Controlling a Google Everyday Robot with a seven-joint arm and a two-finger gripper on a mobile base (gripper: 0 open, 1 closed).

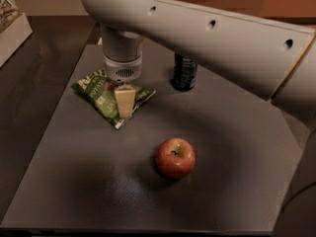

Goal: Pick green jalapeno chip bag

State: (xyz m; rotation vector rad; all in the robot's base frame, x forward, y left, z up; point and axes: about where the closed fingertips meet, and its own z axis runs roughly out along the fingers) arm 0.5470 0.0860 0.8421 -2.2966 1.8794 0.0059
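The green jalapeno chip bag [103, 98] lies flat on the dark grey table [232, 147], at its back left. It is crinkly green with white lettering. My gripper [124, 107] hangs from the big white arm [207, 33] and points straight down onto the right half of the bag, with its tip at the bag's surface. The wrist hides the bag's upper middle part.
A red apple [175, 157] sits in the middle of the table, in front and to the right of the bag. A dark can [184, 73] stands behind it, partly under the arm. A white box [12, 31] is at the far left.
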